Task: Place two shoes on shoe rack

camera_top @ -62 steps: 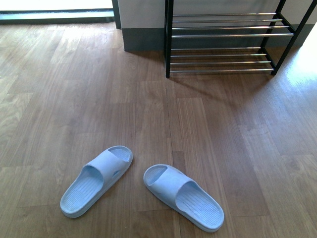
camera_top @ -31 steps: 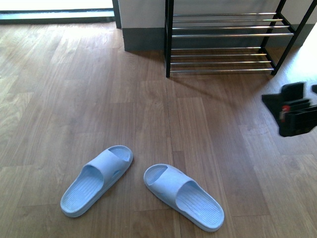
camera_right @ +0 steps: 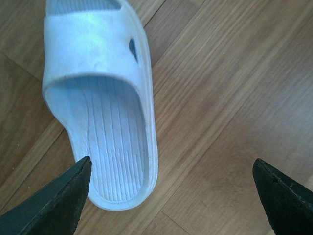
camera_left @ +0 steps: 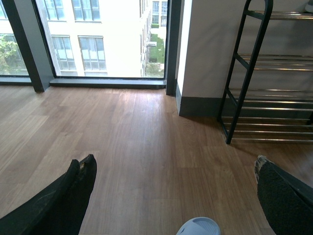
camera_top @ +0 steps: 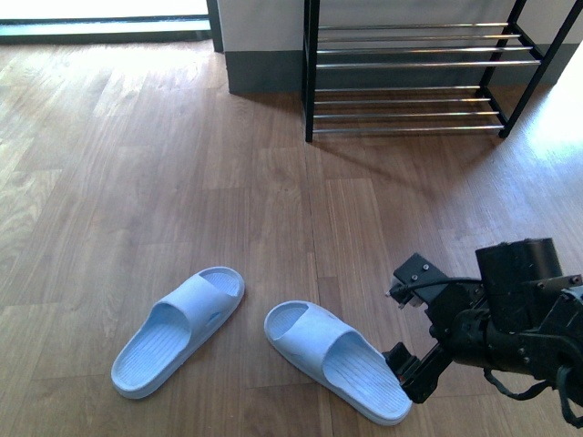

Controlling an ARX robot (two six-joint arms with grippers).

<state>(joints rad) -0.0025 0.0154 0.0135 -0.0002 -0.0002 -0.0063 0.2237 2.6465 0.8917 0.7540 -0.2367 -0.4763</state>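
Wooden floor [camera_top: 137,137] bears right-hand slide [camera_top: 337,360] diagonally, toe pointing away and leftward.

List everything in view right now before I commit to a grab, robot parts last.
Slide sandals: two, pale blue, side by side on the floor near the robot; left sandal, right sandal.
Shoe rack: one, black frame with chrome rods, far right against the wall; part of a pale shoe on the top tier in view.
Floor: one, brown wood planks, throughout.
Wall: one, white with grey skirting, behind the rack.
Window: one, dark-framed, far left, seen from the left wrist.
Right gripper: one, black, open, low by the right sandal's heel end.
Left gripper: one, black, open, seen only in the left wrist view.
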